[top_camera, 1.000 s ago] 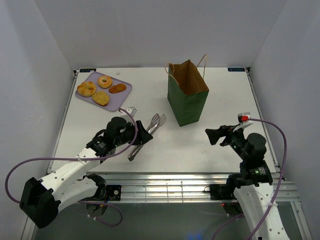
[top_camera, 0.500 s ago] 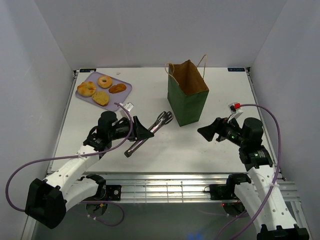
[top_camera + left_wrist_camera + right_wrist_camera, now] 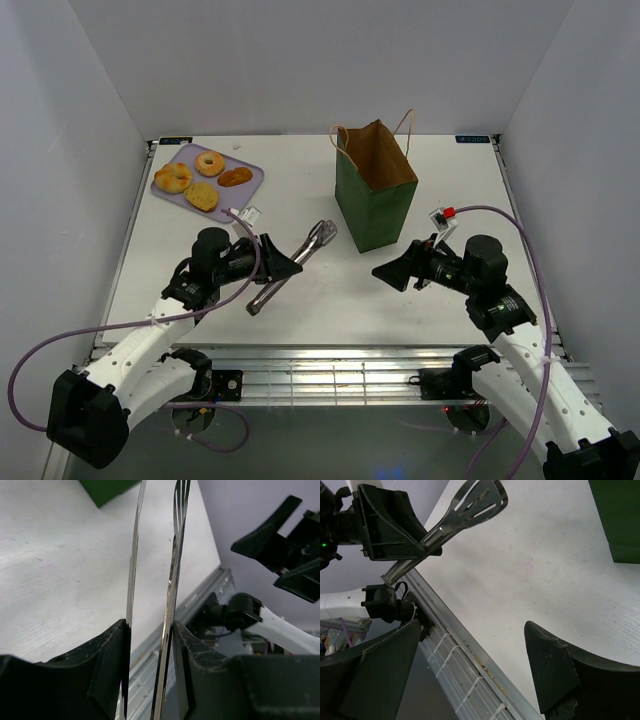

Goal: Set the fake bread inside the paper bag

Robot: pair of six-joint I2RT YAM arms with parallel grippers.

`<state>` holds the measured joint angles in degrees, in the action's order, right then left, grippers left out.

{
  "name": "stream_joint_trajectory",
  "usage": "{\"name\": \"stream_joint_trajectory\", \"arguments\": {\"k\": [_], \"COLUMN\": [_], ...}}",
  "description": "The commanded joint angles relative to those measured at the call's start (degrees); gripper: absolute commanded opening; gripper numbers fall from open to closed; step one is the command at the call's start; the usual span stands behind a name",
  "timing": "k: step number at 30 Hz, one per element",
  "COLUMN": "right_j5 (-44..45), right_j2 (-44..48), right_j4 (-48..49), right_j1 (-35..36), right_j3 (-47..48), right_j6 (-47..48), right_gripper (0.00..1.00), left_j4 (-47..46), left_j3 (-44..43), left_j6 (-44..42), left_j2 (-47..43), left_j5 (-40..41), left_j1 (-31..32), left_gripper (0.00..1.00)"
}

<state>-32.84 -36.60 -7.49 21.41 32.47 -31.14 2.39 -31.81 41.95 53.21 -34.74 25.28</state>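
The fake bread lies on a lilac tray [image 3: 246, 192] at the far left: a ring doughnut [image 3: 210, 162], a lumpy bun [image 3: 173, 178], a yellowish slice [image 3: 201, 196] and a dark oval [image 3: 236, 177]. The paper bag [image 3: 375, 200] stands open and upright at the centre back; its green side also shows in the right wrist view [image 3: 620, 520]. My left gripper [image 3: 283, 268] [image 3: 150, 630] is shut on metal tongs [image 3: 305, 252] [image 3: 176, 555], whose tips point toward the bag. My right gripper [image 3: 388, 275] [image 3: 472, 625] is open and empty, facing the tongs [image 3: 465, 510].
The aluminium rail along the table's near edge [image 3: 470, 680] shows at a slant in the right wrist view. The white walls close in on the table's left, back and right sides.
My right arm has swung left, and its open gripper is closer to the tongs. My left gripper has risen slightly and turned, and the tongs' tips have swung with it in front of the bag.
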Motion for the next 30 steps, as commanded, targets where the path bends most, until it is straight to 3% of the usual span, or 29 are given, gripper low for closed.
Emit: {"name": "stream_joint_trajectory", "arguments": {"k": [1,7,12,24,27,30], "right_j5": [2.96,3.92,5.07,10.86,12.35,14.81], "right_j2": [-0.05,-0.67,-0.05,2.24,1.8,2.32], "right_j4": [2.29,1.87,-0.68,-4.64,-4.47,-4.9], "right_j1": [0.39,0.39,0.39,0.3,0.39,0.3], "right_j3": [-1.17,-1.8,-0.22,-0.12,-0.48,-1.0], "right_j6": [-1.47,-1.91,-1.47,-0.15,-0.5,-0.77], "right_gripper": [0.9,0.9,0.9,0.9,0.9,0.9], "left_j4": [4.46,-7.92,-18.1,-26.82,-28.76,-30.25], "left_j3": [-0.62,4.91,7.2,7.99,7.91,7.29], "left_j6": [-6.0,-9.26,-7.94,-13.74,-13.83,-13.74], "left_j2": [-2.06,0.22,11.02,23.95,27.73,32.03], "left_j5": [13.8,26.12,29.9,48.71,49.68,50.38], "left_j1": [-0.05,-0.05,0.65,6.98,7.59,8.65], "left_gripper": [0.5,0.51,0.52,0.53,0.58,0.7]}}
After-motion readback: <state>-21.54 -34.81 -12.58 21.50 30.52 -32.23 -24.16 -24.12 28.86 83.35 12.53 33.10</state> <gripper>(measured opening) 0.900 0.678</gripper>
